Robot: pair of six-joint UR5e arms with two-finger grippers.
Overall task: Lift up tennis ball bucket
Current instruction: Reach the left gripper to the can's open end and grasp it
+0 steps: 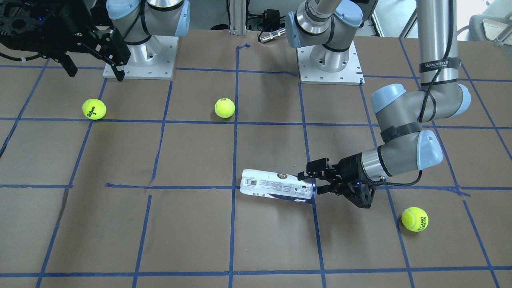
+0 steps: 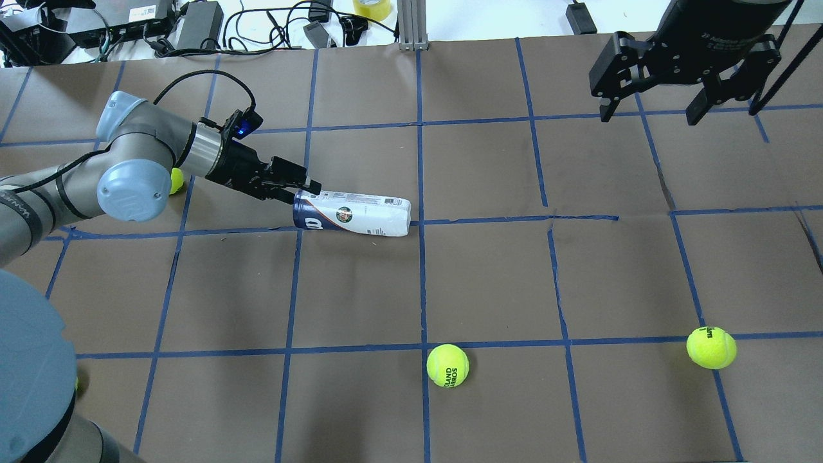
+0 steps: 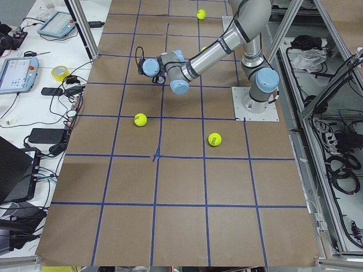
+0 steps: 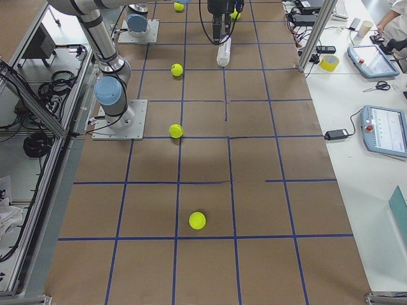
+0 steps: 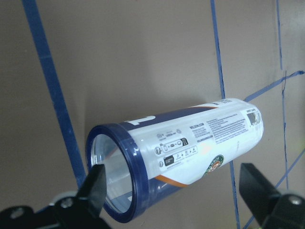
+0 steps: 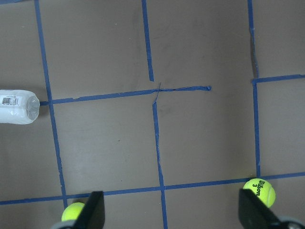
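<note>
**Ann:** The tennis ball bucket (image 2: 353, 215) is down on its side on the table (image 2: 488, 283). It's a long, glossy cylinder of clear plastic, wrapped in a white label with fine print, a barcode and a round crest.

**Ben:** There's a navy band at the open end, finished with a dark blue rim. The other end is a rounded clear base, and it lies right by a crossing of the blue tape (image 2: 422, 276).

**Ann:** Under it is matte brown paper, gridded with that tape and a little wrinkled in places.

**Ben:** Now the left gripper (image 1: 310, 183): black, angular, jaws spread wide. It's down low at the rimmed mouth, pointing along the can's length.

**Ann:** On the wrist view, one of its fingers (image 5: 93, 191) overlaps the edge of the rim. The other stands clear of the can's side, so it isn't clamped on anything.

**Ben:** The right gripper (image 2: 649, 112) hangs high on the robot's right, well apart from the bucket, and its jaws are spread too.

**Ann:** Fuzzy yellow-green balls are scattered about, and one tennis ball (image 1: 415, 219) lies near the left arm's wrist.
</note>
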